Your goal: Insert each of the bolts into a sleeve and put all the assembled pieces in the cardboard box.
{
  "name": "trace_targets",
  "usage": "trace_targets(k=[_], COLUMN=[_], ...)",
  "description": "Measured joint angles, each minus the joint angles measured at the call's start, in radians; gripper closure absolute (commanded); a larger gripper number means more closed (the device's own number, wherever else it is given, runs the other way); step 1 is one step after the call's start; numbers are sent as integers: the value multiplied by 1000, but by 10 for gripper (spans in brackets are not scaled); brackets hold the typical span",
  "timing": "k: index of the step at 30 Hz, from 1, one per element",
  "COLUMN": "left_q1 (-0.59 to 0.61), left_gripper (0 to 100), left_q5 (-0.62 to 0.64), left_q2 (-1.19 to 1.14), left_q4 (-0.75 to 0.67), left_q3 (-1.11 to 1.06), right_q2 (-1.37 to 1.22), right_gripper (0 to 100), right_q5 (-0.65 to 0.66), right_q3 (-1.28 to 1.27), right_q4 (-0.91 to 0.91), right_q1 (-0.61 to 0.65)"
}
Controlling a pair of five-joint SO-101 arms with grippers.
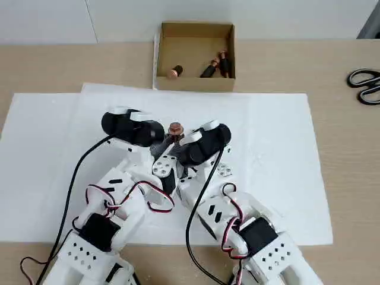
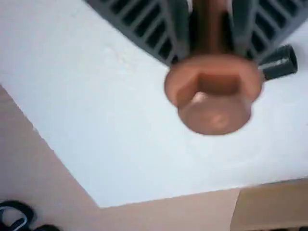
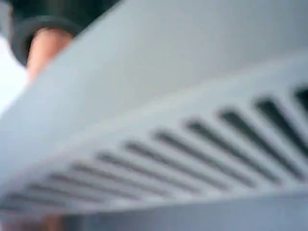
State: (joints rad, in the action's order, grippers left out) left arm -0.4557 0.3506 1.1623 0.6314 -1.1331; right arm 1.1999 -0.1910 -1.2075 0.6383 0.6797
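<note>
Copper bolt [image 2: 214, 96] pinched by its shank in the closed left fingers [image 2: 144, 19], over the white paper [image 1: 285, 154], well short of the cardboard box [image 1: 196, 83]. Right arm [image 1: 205, 142] close beside; can't tell its fingers' state. Skewed contact could jam or drop it.

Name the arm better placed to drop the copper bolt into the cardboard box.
Left, probably: the left gripper clamps the bolt by the shank, with the cardboard box ahead of it. The right gripper sits beside the bolt.

left arm [image 1: 119, 178] stretched forward, angled inward | left gripper [image 2: 208, 24] clamped on bolt [image 2: 214, 91] | right arm [image 1: 237, 219] angled inward | right gripper [image 1: 181, 141] beside the left one
</note>
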Motion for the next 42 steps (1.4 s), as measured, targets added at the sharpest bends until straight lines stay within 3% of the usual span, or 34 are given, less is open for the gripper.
trace_targets(k=[21,29,42], left_q1=[0,0,-3], left_gripper=[991,992,992], left_q5=[0,0,-2], left_q2=[2,-3,0], left_q4=[44,150,206], left_q3=[9,57,58], right_q2=[0,0,106], right_gripper=[995,995,995], right_q5=[0,0,0], right_q3=[-2,-60,-112], right_q4=[-11,-97,-110], right_q1=[0,3,3])
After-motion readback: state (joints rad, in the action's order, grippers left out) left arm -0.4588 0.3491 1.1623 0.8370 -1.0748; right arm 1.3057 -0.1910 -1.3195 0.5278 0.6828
